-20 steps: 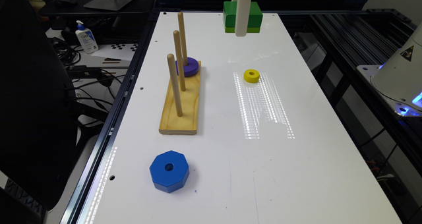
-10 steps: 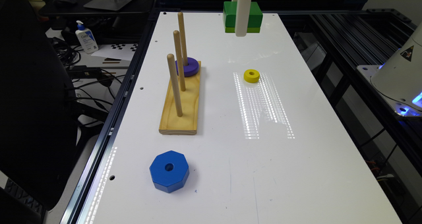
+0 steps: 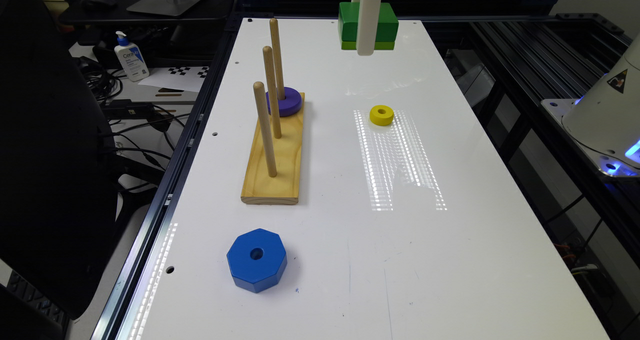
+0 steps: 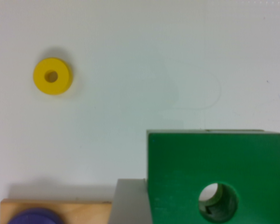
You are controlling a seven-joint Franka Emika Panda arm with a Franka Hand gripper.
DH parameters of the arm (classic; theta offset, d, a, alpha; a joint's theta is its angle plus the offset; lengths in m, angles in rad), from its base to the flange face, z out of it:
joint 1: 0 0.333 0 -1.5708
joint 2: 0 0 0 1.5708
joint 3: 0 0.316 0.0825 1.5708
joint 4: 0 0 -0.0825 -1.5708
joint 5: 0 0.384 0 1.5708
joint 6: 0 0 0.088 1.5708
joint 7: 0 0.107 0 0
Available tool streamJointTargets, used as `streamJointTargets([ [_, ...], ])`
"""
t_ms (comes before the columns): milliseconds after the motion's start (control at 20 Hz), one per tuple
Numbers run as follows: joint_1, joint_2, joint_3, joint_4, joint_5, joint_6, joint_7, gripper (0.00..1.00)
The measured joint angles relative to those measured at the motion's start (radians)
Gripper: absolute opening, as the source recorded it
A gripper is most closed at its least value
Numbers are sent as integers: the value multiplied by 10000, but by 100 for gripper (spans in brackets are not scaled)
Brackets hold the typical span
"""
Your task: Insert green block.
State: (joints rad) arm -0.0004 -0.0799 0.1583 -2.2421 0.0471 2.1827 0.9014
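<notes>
Place: lab | cues: framed white bench (image 3: pixel 450 260); cable tangle (image 3: pixel 125 125); calibration sheet (image 3: pixel 187 71)

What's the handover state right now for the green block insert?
Gripper: raised at the table's far end, jaws shut on the green block, held clear of the white table.
Peg board: three upright pegs; purple ring already on the farthest peg, the other two bare.
Loose on the table: yellow ring, blue octagonal block.
Done: green block picked up.
Left: carry it to a bare peg, line up its centre hole, lower, release.
</notes>
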Motion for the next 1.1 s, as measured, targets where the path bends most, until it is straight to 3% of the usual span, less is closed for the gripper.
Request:
streamJointTargets([
  [300,7,71,67,85,14,168,1,0],
  [550,5,384,79,364,13,312,0,0],
  [950,-109,1821,69,1955,-153,304,0,0],
  [1100,-111,2131,62,2309,-173,266,0,0],
])
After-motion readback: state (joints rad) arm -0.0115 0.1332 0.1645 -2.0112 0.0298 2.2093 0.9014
